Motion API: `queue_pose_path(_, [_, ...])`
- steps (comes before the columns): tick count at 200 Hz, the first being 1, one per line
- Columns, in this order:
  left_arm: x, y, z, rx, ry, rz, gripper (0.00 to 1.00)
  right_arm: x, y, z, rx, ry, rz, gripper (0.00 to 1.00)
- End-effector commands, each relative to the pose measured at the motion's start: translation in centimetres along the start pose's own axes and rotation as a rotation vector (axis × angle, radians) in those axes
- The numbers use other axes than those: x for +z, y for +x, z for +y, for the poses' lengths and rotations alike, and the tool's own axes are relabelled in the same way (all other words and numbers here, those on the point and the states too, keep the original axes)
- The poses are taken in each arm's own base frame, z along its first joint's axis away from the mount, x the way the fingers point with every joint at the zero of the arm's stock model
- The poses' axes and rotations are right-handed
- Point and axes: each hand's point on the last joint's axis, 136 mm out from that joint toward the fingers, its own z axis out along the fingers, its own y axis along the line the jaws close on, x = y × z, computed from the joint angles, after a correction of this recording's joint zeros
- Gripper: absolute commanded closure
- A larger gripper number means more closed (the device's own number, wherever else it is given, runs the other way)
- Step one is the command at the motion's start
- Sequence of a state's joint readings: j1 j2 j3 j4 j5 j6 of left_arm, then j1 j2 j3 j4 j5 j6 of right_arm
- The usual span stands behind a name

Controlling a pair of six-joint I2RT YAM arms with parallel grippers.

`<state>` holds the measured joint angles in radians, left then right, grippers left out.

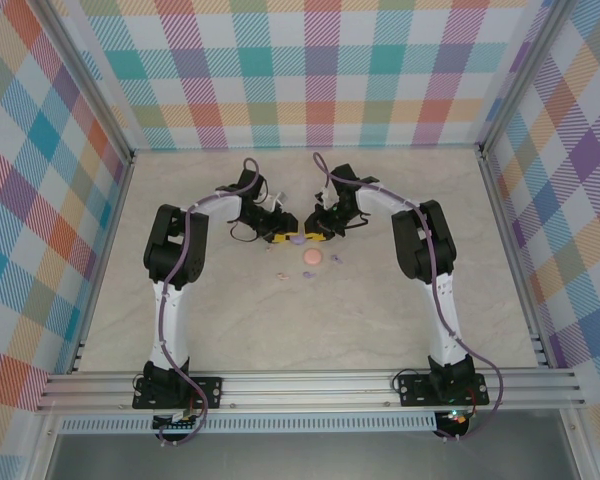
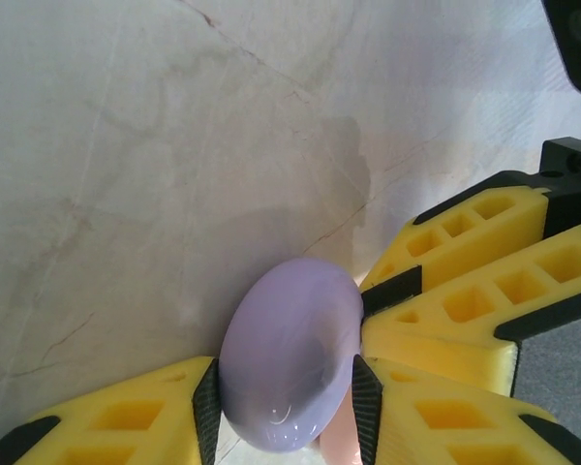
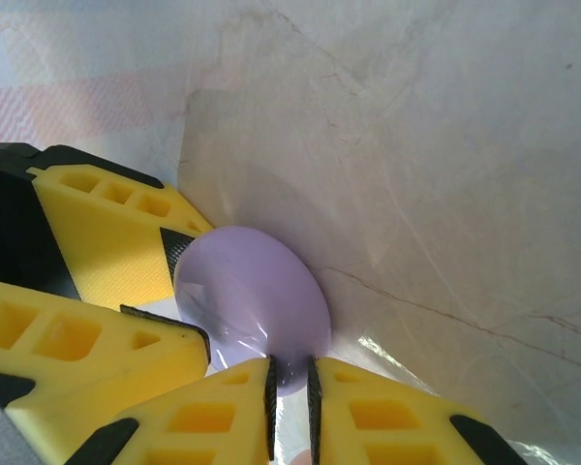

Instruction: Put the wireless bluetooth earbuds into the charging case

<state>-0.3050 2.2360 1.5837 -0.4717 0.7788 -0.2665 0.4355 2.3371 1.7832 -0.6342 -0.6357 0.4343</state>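
Right at the lens: yellow fingers (image 2: 126, 426) of the left gripper (image 2: 286, 397), partly closed, black pads pressed to both flanks of the lilac charging case (image 2: 290, 349). Case up on edge, close over the marble table (image 2: 126, 145). In from the right, the right gripper (image 3: 290, 387), pinched nearly shut on the case's rim, just a sliver of lilac between its pads. Both sets of fingers crowded tight around the case. From above: grippers nose to nose mid-table. Just nearer the bases, a pink disc (image 1: 310, 257), flat on the table. Scattered beside it, the earbuds (image 1: 336, 258), purple and pink, loose on the surface, clear of both grippers.
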Motion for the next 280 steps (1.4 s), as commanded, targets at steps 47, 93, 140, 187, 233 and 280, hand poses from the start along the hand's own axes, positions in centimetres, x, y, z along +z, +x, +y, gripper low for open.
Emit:
queue_pose_path(47, [0.0,0.2,-0.8,-0.021,0.027,0.002,0.71,0.5,0.5,-0.7,0.022,0.007,0.008,0.83])
queue_pose_path(93, [-2.3,-0.5,-2.6,0.049,0.018,-0.055,0.86,-3.6,0.0,1.4,-0.060,0.006,-0.094,0.73])
queue_pose_path(140, [-7.9,-0.9,-8.7,0.263,0.091,-0.152,0.85,-12.1,0.3,5.5,-0.257,-0.101,-0.262,0.60])
queue_pose_path(187, [-14.2,1.2,-17.1,0.528,0.261,-0.235,0.86,-18.8,3.6,11.7,-0.576,-0.321,-0.294,0.56])
queue_pose_path(233, [-17.8,5.3,-22.6,0.741,0.342,-0.246,0.85,-21.9,6.9,16.5,-0.755,-0.474,-0.256,0.57])
queue_pose_path(280, [-18.8,6.9,-24.7,0.807,0.348,-0.246,0.84,-22.3,9.6,19.5,-0.884,-0.512,-0.230,0.56])
